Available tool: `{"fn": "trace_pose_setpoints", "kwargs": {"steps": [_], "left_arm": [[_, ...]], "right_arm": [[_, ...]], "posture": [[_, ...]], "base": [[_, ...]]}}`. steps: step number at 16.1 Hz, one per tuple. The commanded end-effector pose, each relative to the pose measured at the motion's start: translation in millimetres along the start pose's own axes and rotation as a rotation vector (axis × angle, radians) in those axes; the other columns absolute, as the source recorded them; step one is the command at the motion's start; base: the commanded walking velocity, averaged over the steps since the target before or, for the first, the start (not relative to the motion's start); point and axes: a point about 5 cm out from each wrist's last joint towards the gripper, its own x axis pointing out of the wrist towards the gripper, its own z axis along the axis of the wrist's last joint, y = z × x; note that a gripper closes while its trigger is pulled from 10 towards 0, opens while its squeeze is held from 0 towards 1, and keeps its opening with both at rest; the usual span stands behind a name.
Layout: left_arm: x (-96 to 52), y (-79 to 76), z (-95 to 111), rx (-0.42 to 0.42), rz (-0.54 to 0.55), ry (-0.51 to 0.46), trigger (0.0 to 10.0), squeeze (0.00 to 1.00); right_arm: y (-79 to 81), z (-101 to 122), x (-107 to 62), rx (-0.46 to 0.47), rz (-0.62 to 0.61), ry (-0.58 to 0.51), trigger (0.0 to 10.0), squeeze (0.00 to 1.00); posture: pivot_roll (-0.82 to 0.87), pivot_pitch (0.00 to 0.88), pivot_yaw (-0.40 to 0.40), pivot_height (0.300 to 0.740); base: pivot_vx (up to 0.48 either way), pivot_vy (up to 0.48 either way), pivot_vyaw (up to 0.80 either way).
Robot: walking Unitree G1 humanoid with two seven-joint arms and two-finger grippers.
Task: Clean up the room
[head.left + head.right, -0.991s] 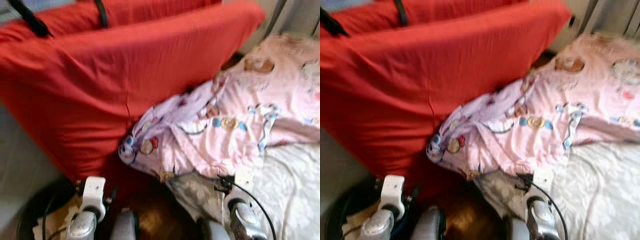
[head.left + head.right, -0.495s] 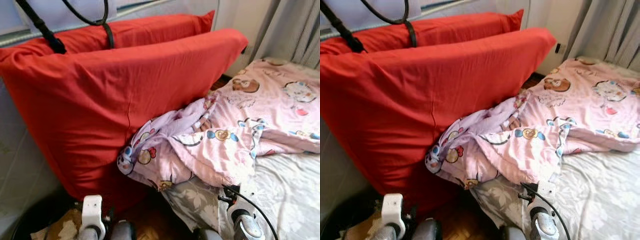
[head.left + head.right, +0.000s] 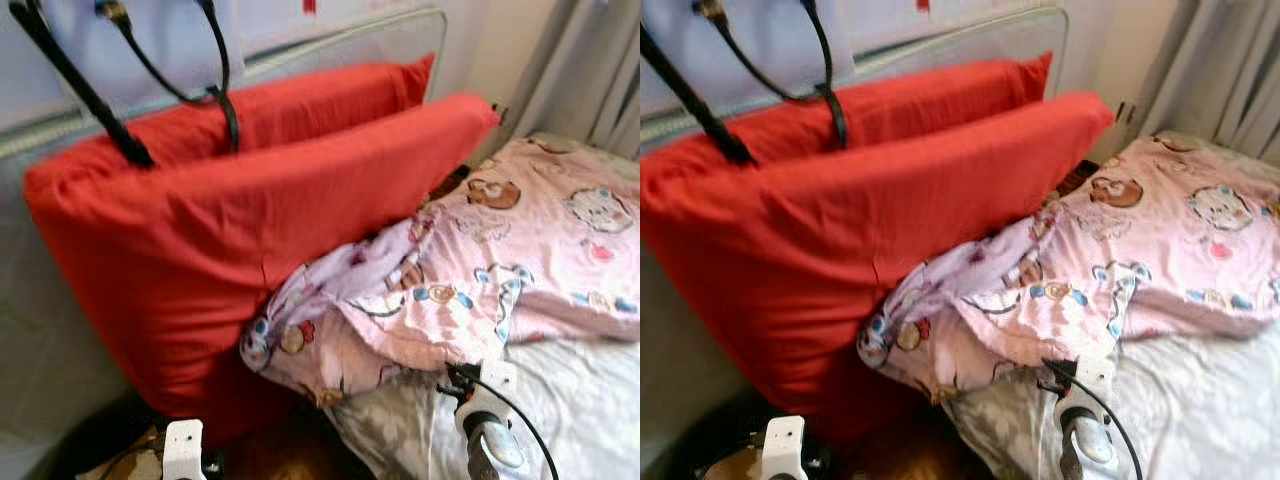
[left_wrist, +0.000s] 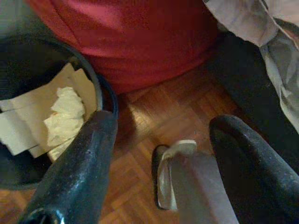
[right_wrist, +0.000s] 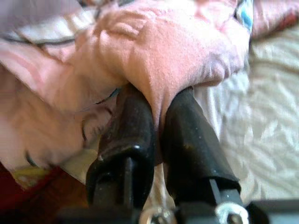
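One big folded red mattress (image 3: 250,230) propped against an upright mattress, pink cartoon-print blanket (image 3: 480,270) bunched at the bed's near edge.

Step in hand, by judgement: tidying the bed, starting with the rumpled blanket. Right gripper (image 5: 156,135) clamped on a fold of that blanket, fingers (image 5: 133,135) pressed together with pink cloth pinched between them, at the blanket's crumpled near corner over the pale floral sheet (image 3: 580,400). Left gripper (image 4: 159,154) low beside the bed, jaws apart and holding nothing, above parquet floor (image 4: 154,107) next to a black waste bin (image 4: 105,93) with crumpled paper (image 4: 65,116) inside. Next move probably calling for a pull on the pinched fold, away from the red mattress and across the bed, to spread the heap flat; free gripper likely needed on a second corner for an even draw. Risk of cloth slipping from so narrow a pinch.
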Motion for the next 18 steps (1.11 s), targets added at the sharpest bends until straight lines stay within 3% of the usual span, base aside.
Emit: {"fn": "trace_pose_setpoints", "kwargs": {"steps": [1,18], "left_arm": [[-1.6,2.0,-6.9,0.013,0.01,0.032,10.0,0.0],[-2.7,-3.2,-12.9,-0.007,-0.003,0.058,10.0,0.0]], "right_arm": [[0.1,0.5,0.3,-0.001,-0.001,0.001,10.0,0.0],[5.3,-3.1,-1.1,-0.031,-0.003,0.003,10.0,0.0]], "posture": [[0.02,0.0,-0.044,0.74],[0.02,0.0,-0.034,0.74]], "base": [[0.0,0.0,0.0],[0.0,0.0,0.0]]}}
